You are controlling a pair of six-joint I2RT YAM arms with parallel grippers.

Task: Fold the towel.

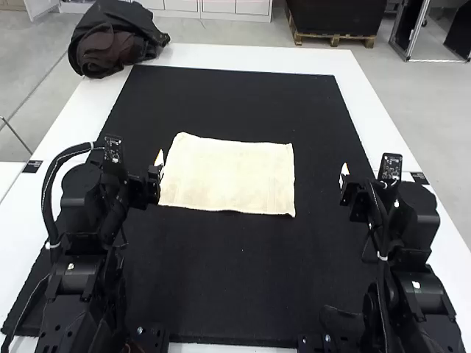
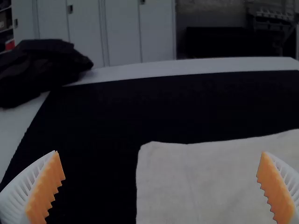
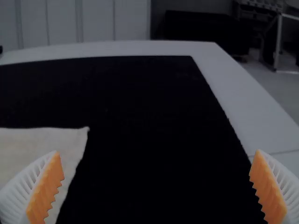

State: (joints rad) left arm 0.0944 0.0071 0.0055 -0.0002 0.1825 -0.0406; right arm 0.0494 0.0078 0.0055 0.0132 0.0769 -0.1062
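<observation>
A cream towel point(image 1: 229, 176) lies spread flat as a rough rectangle on the black mat, its near edge slightly wavy. My left gripper point(image 1: 159, 168) is at the towel's left edge in the high view, and my right gripper point(image 1: 344, 180) stands to the right of the towel, apart from it. In the left wrist view the left gripper point(image 2: 161, 186) is wide open, with the towel point(image 2: 210, 182) beyond its fingers. The right gripper point(image 3: 156, 186) is also open, holding nothing, with a corner of the towel point(image 3: 42, 144) in sight.
The black mat point(image 1: 243, 279) covers most of the white table point(image 1: 383, 125). A dark bundle of fabric point(image 1: 114, 44) rests on the table's far left corner, also visible as a dark heap point(image 2: 42, 67) in the left wrist view.
</observation>
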